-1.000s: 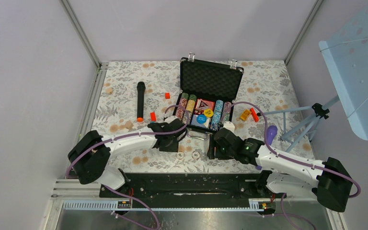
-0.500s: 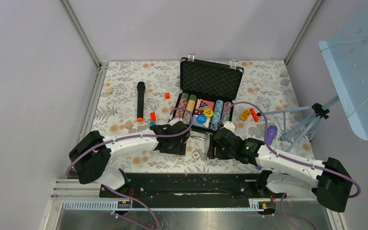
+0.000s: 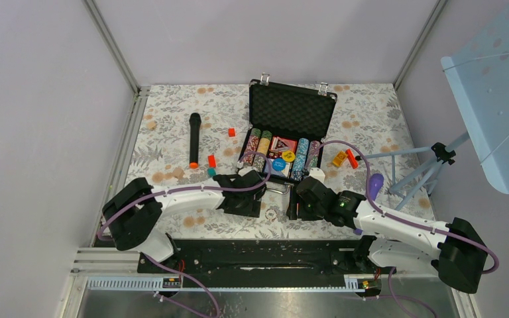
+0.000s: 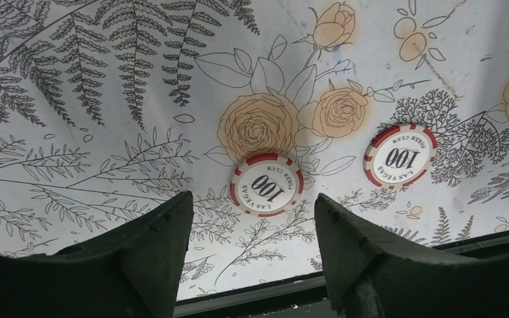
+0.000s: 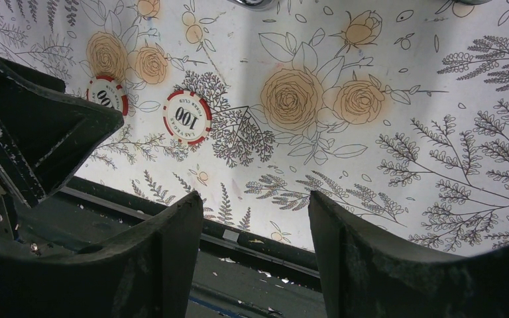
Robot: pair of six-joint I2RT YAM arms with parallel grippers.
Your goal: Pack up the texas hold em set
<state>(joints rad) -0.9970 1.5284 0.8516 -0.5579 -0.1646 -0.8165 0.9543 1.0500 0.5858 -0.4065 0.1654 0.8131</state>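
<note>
The black briefcase [image 3: 291, 109] stands open at the table's middle, its base holding rows of striped chips [image 3: 258, 149], card decks [image 3: 282, 144] and yellow and blue buttons [image 3: 280, 162]. Two loose red-and-white "100" chips lie near the table's front edge. In the left wrist view one chip [image 4: 267, 185] lies just ahead between my open fingers and the other [image 4: 399, 156] to its right. My left gripper [image 3: 246, 204] [image 4: 252, 205] is open and empty above them. My right gripper [image 3: 296, 205] [image 5: 255, 199] is open and empty, with the chips [image 5: 187, 117] to its left.
A black microphone [image 3: 193, 139], two red blocks [image 3: 211, 160] and a teal block [image 3: 211, 171] lie left of the case. Small yellow and red items [image 3: 344, 158] and a purple object [image 3: 375, 183] lie right. A tripod [image 3: 431, 165] with a blue panel [image 3: 497, 86] stands far right. The front rail [image 5: 252, 238] is close.
My left gripper has moved right and toward the front edge, now over the left loose chip. The right arm has not moved.
</note>
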